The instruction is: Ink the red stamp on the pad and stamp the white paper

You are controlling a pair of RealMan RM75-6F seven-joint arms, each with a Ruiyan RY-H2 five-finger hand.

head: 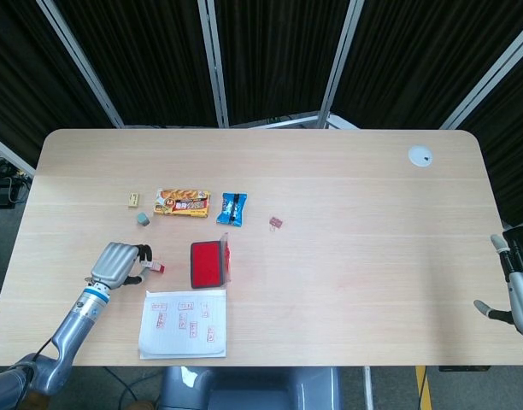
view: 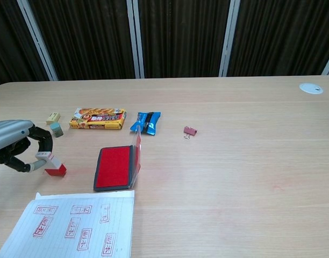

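My left hand (head: 116, 264) (view: 14, 145) pinches the red stamp (view: 52, 165) (head: 154, 267), whose red base now rests on the table left of the ink pad. The open red ink pad (head: 207, 264) (view: 116, 167) lies with its clear lid tipped up on its right side. The white paper (head: 184, 322) (view: 73, 224), with several red stamp marks on it, lies at the near edge, below the pad and the stamp. My right hand (head: 518, 286) hangs at the far right edge of the head view, off the table, fingers apart and holding nothing.
Behind the pad lie an orange snack box (head: 182, 203), a blue packet (head: 232, 208), a small pink binder clip (head: 276, 223), a tan eraser (head: 134, 199) and a grey-green block (head: 143, 219). A white round disc (head: 420, 155) sits at the far right corner.
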